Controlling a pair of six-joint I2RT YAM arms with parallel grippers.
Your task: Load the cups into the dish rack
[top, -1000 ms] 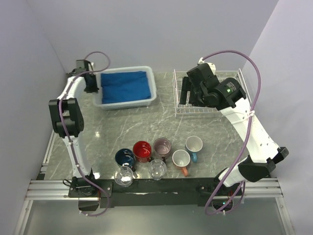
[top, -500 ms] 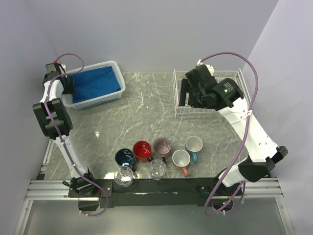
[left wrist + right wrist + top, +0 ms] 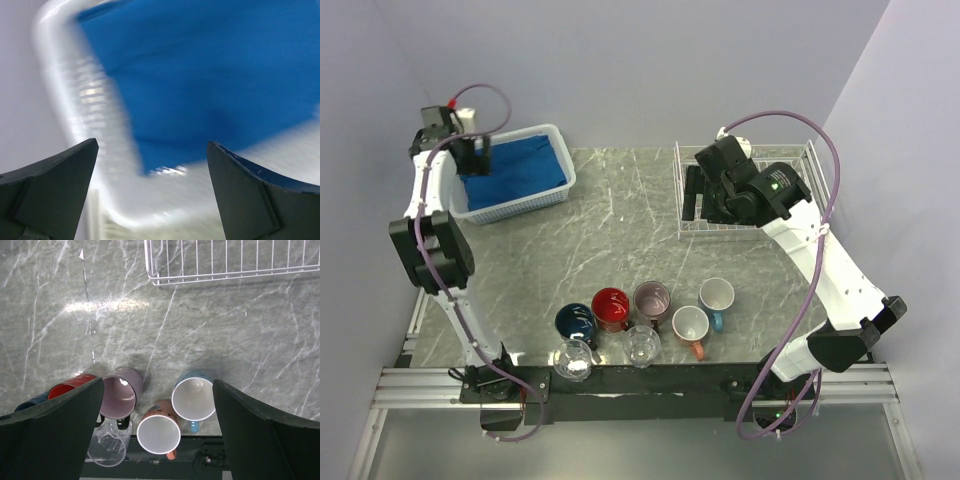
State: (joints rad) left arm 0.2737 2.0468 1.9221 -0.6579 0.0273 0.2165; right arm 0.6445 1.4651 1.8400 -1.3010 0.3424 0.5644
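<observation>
Because the cups (image 3: 651,298), clustered upright at the surface's (image 3: 600,230) near edge well apart from the rack (image 3: 225,260), look rigid, light, slick and breakable, the left tool (image 3: 152,150) and right tool (image 3: 158,381), both wide and empty, should pinch a rim wall gently.

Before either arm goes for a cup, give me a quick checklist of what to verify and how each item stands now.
1. Right gripper open and empty: ok.
2. Left gripper open, holding nothing, over the white plastic basket with blue cloth: ok.
3. Five coloured mugs and two clear glasses upright at the grey marble table's near edge: ok.
4. White wire dish rack free of cups: visible part ok; the right arm hides the rest, cannot tell.
5. Table between cups and rack unobstructed: ok.
</observation>
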